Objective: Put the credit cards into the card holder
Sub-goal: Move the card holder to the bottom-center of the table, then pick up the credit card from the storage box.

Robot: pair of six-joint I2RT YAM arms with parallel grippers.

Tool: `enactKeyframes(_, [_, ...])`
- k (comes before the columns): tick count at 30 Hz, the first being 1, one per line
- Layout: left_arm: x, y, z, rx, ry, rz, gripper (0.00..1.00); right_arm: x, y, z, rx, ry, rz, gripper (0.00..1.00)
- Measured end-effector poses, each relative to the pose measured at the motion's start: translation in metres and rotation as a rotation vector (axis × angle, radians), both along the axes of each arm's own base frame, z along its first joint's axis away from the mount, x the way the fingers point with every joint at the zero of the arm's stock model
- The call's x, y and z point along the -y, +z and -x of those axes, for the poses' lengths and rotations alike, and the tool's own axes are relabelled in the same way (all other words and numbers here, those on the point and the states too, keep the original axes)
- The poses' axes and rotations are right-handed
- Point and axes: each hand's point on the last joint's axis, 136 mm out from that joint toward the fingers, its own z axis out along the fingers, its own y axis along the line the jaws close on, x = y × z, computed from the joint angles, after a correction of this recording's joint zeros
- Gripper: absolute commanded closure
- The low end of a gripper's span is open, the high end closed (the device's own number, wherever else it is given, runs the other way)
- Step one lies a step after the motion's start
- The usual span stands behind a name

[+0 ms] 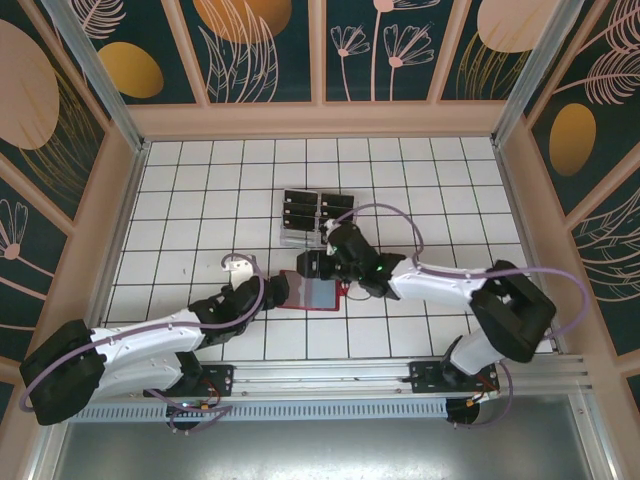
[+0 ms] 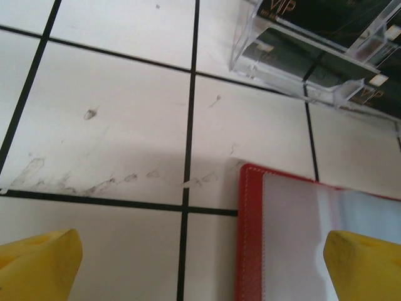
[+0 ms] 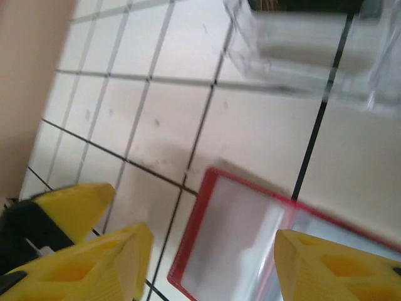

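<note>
Jaws on both arms stand apart with nothing between them. The left gripper (image 1: pixel 268 292) spreads its yellow fingertips (image 2: pixel 44 266) wide at the left edge of the card holder (image 1: pixel 312 292). The right gripper (image 1: pixel 332 262) hangs over the holder's far right corner, fingers parted above the clear inner sleeve. The red holder lies open and flat on the white gridded table (image 1: pixel 190 200), just ahead of the arms, its long axis running left to right. Just past the right gripper stands the clear plastic rack (image 1: pixel 300 238), with the dark credit cards (image 1: pixel 300 212) lying in its slots, their long edges also roughly left to right. The cards therefore lie ahead of both grippers, away from the bases, and the right one is plainly nearer, so a forward reach from it looks the natural pick. In the left wrist view, pale lettering (image 2: pixel 280 7) on two cards reads "VIP"; nothing else is legible.
</note>
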Motion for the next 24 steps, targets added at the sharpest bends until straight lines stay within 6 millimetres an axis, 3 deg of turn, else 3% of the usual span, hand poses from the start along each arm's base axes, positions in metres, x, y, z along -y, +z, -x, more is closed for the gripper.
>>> enactKeyframes(4, [0.003,0.022,-0.015,0.043,0.018,0.010,0.02,0.023,0.035,-0.038,0.109,-0.061,0.034,0.41])
enactKeyframes(9, [-0.013,0.050,-0.052,0.080,0.096,0.026,0.01,0.045,0.041,-0.067,0.212,-0.069,0.216,0.42])
enactKeyframes(14, [-0.026,0.056,-0.080,0.060,0.128,0.017,0.01,0.032,0.029,-0.081,0.282,0.038,0.383,0.47])
enactKeyframes(24, [-0.066,0.035,-0.111,-0.048,0.192,0.070,0.01,-0.014,-0.023,-0.083,0.361,0.301,0.615,0.58])
